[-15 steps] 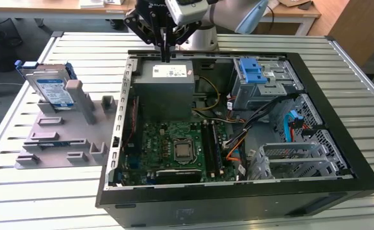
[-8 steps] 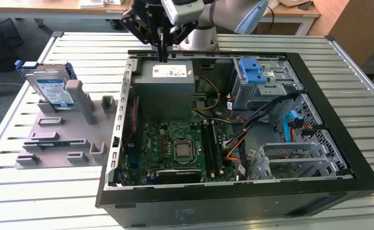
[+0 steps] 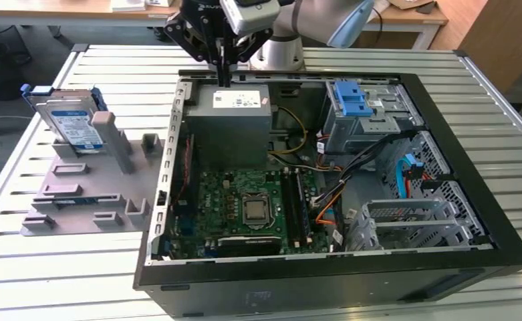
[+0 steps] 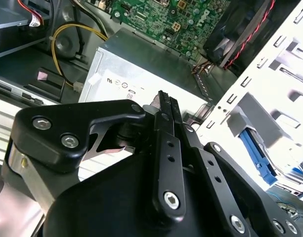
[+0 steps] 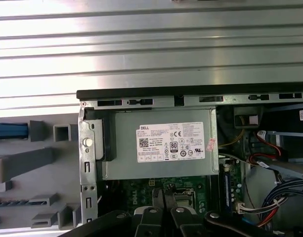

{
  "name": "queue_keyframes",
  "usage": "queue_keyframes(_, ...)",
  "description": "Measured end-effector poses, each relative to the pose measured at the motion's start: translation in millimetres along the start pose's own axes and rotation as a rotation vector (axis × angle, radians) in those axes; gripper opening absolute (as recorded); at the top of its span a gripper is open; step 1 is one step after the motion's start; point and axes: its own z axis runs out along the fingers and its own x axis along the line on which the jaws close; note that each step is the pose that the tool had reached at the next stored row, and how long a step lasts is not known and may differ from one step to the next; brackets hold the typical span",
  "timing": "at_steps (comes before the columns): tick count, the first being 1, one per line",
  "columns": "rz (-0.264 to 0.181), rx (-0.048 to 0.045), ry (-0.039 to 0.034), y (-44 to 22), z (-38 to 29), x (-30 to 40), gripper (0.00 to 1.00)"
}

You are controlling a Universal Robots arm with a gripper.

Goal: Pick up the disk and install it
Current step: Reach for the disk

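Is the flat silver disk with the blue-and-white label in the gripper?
No: the disk stands in the grey plastic rack, apart from the gripper.

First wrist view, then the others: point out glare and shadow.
First wrist view: the slatted table glares in white bands. Second wrist view: the perforated case wall is blown out white, the hand dark in front. Exterior view: evenly lit, mild table sheen.

Open computer case with grey power supply and green motherboard on slatted table.
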Motion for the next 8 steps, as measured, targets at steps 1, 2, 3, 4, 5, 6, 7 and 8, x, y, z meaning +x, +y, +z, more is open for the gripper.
queue_keyframes(1,0.000,0.0000,0.0001,0.0,0.0,0.6,0.15)
queue_keyframes(2,0.000,0.0001,0.0001,0.0,-0.1,1.2,0.15)
queue_keyframes(3,0.000,0.0000,0.0000,0.0,0.0,1.7,0.15)
queue_keyframes(4,0.000,0.0001,0.0001,0.0,-0.1,2.3,0.15)
queue_keyframes(5,0.000,0.0000,0.0000,-0.1,-0.1,2.8,0.15)
queue_keyframes(6,0.000,0.0000,0.0000,-0.1,0.0,3.4,0.15)
queue_keyframes(7,0.000,0.0000,0.0000,0.0,-0.1,3.9,0.15)
queue_keyframes(8,0.000,0.0001,0.0001,0.0,-0.1,4.4,0.15)
